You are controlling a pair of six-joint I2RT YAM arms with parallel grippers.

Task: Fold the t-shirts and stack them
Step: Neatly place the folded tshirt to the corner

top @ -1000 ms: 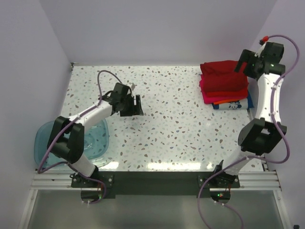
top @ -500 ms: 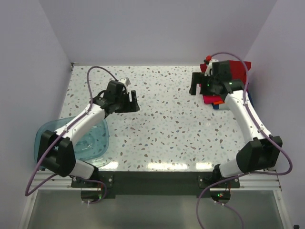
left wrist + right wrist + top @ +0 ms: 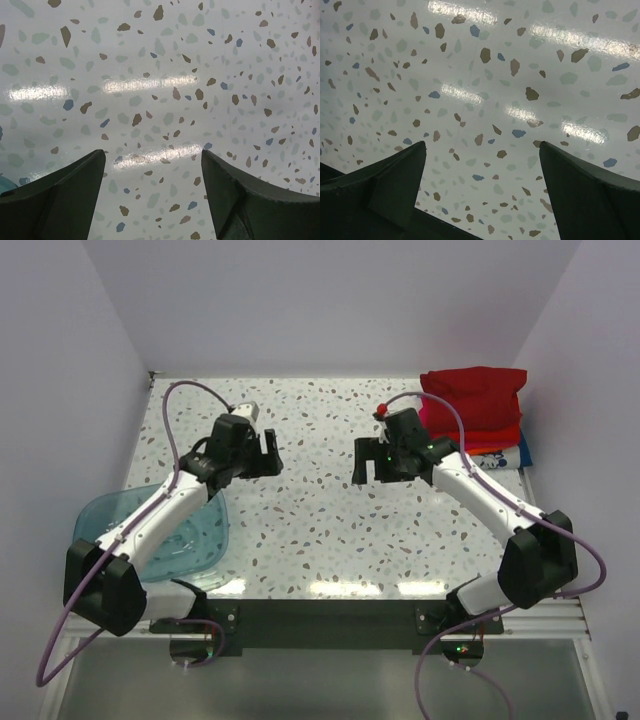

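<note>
Both arms stretch inward, left claw (image 3: 272, 452) and right claw (image 3: 363, 461) spread wide, seemingly hovering low.

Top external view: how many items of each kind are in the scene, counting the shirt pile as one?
Stack of folded t-shirts: 1
Translucent blue tub: 1
Robot arms: 2, with the left end effector and right end effector both open and empty
Total: 4
</note>
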